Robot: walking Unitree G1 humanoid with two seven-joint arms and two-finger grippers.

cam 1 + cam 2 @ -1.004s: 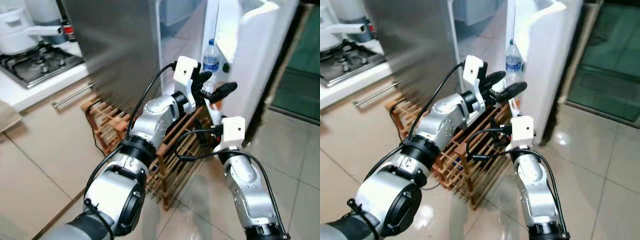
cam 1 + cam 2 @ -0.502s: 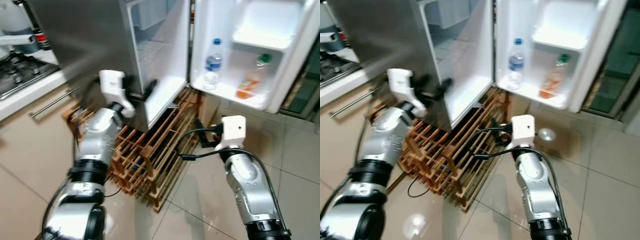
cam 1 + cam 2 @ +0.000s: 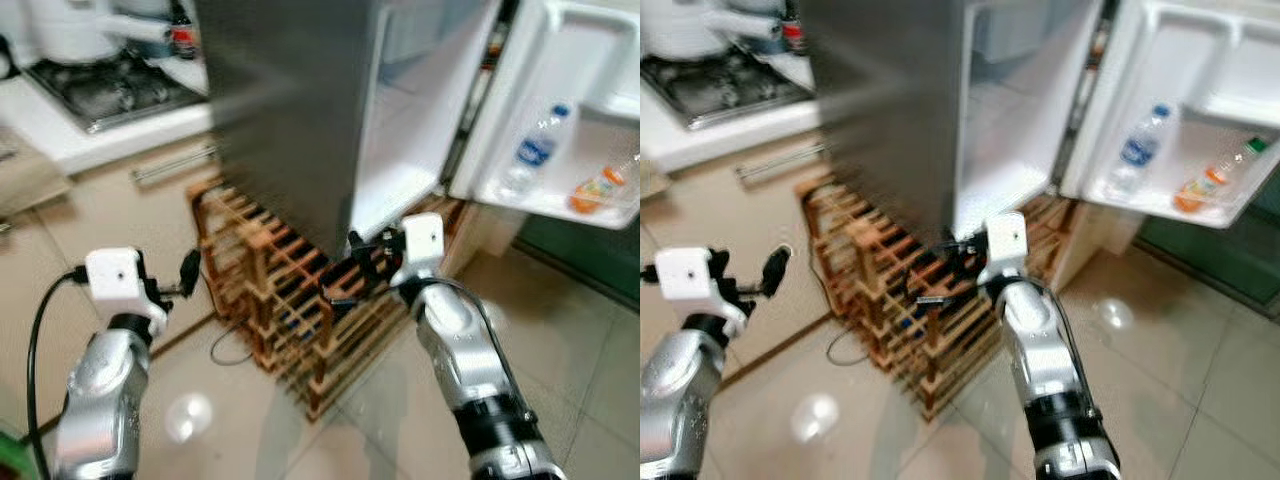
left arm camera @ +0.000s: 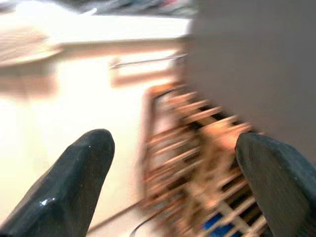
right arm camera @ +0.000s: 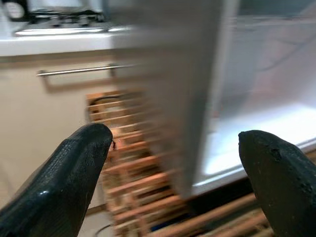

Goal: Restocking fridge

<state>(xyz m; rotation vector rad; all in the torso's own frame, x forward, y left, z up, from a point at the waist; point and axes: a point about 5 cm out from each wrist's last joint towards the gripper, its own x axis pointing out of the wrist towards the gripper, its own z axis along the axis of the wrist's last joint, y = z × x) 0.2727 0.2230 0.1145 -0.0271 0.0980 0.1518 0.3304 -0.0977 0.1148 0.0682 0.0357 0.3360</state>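
My fridge (image 3: 300,110) door (image 3: 560,110) stands open, bottles (image 3: 530,160) in its shelf; my left gripper (image 4: 173,192) and right gripper (image 5: 173,182) both spread, empty, near the wooden rack (image 3: 290,300).

Both silver arms reach forward, elbows bent. The left gripper (image 4: 173,182) and the right gripper (image 5: 173,173) each hold nothing, jaws spread wide apart.
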